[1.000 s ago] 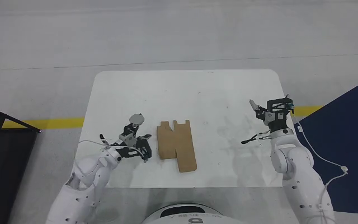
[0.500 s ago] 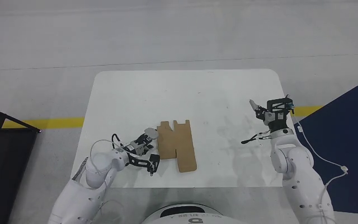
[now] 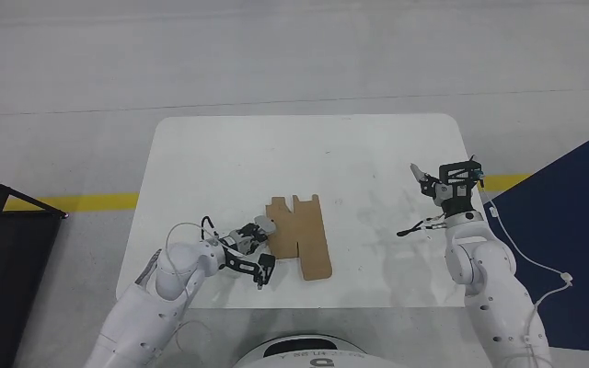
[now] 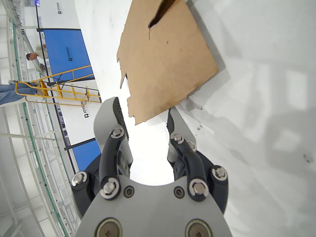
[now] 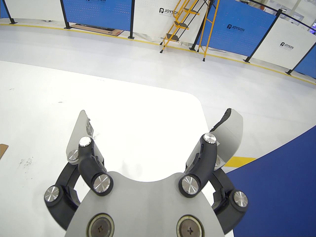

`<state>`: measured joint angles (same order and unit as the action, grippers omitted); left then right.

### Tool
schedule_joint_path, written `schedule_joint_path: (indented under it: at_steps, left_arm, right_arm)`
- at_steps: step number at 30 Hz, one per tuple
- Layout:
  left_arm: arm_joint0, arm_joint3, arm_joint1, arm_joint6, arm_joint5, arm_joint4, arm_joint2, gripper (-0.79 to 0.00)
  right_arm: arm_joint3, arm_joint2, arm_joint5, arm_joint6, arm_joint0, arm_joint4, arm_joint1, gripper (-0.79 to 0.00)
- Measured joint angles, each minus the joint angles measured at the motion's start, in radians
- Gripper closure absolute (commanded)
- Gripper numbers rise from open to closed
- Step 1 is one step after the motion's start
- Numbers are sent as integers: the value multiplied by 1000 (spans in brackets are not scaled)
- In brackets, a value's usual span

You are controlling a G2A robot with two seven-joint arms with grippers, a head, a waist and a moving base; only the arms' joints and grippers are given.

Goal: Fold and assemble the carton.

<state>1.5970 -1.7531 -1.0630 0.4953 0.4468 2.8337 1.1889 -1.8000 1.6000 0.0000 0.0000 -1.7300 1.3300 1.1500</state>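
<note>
A flat brown carton lies unfolded on the white table, near the front edge. My left gripper is at the carton's left edge. In the left wrist view this gripper is open, and a corner of the carton sits between its fingers, with one finger against the carton's edge. My right gripper hangs over the table's right side, far from the carton. It stands open with nothing between its fingers.
The table's far part is bare white surface. A dark blue mat lies on the floor right of the table. Beyond the table's rounded corner stand blue and white barrier panels and a yellow step ladder.
My left gripper has moved right, up to the carton's left edge, and now straddles its corner. The carton has shifted slightly right and turned a little. The right arm has kept still.
</note>
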Motion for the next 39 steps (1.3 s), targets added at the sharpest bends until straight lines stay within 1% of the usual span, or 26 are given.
schedule_joint_path:
  at_steps: [2,4,8,12,15,21,23,25,26,27,30,33,36,39]
  left_arm:
    - [-6,3,0,-4,1,3,-10,-502]
    - [-10,4,1,-18,8,19,-19,-533]
    - [-11,1,3,-54,15,41,-30,-570]
    - [-10,3,6,-52,21,38,-34,-557]
    - [-10,-1,9,-43,23,40,-41,-526]
    - [-30,-4,6,-59,36,57,-85,-517]
    - [-40,-6,4,-66,38,57,-102,-468]
    - [-48,-9,3,-78,39,58,-116,-339]
    - [-51,-11,2,-85,39,59,-122,-145]
    - [-54,-12,1,-92,37,57,-126,0]
    - [-64,-5,-5,-128,18,17,-127,0]
    - [-71,10,-14,-178,-24,-79,-108,0]
    - [-67,16,-19,-130,-65,-265,-57,0]
    - [-55,28,-16,-33,-56,-476,20,0]
  right_arm:
    - [0,0,0,0,0,0,0,-785]
    - [0,0,0,0,0,0,0,-785]
    - [0,0,0,0,0,0,0,-785]
    - [0,0,0,0,0,0,0,-785]
    - [0,0,0,0,0,0,0,-785]
    - [0,0,0,0,0,0,0,-785]
    - [0,0,0,0,0,0,0,-785]
    - [0,0,0,0,0,0,0,-785]
    - [0,0,0,0,0,0,0,-785]
    - [0,0,0,0,0,0,0,-785]
    - [0,0,0,0,0,0,0,-785]
    - [0,0,0,0,0,0,0,-785]
    - [0,0,0,0,0,0,0,-785]
    - [0,0,0,0,0,0,0,-785]
